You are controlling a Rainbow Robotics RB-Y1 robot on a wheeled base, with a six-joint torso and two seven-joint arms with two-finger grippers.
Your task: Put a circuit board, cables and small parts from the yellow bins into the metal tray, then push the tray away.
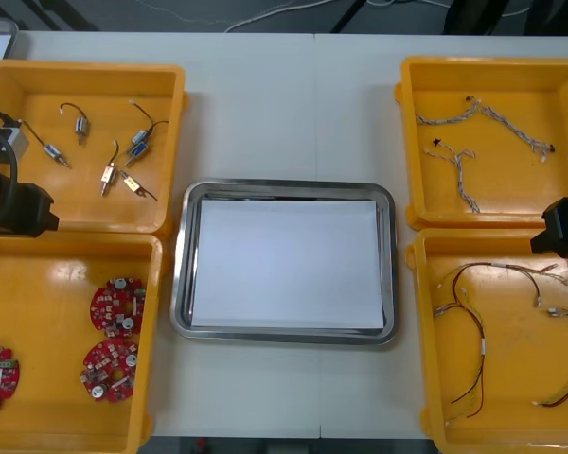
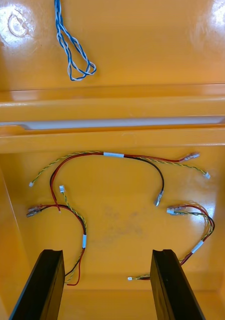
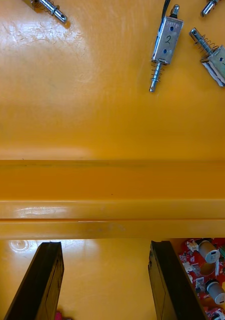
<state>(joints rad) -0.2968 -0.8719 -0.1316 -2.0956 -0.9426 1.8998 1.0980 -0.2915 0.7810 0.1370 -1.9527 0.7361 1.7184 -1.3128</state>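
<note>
Starting state. The metal tray (image 1: pixel 284 187), white inside, holds nothing. Circuit boards (image 1: pixel 116 307), small metal parts (image 1: pixel 137 144) and cables (image 2: pixel 112 154) all lie in the yellow bins (image 1: pixel 85 67). The left gripper (image 3: pixel 105 250), fingers wide and empty, hovers over the wall between the left bins. The right gripper (image 2: pixel 107 257), equally wide, hovers above the cables. All loading and the push remain.

Front cam steep overhead — wrist cams close over yellow bins (image 1: pixel 85 203), prob. tilted — all share bins.

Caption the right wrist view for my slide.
Open right gripper above red and yellow cables in a yellow bin; a blue and white cable lies in the next bin.
</note>
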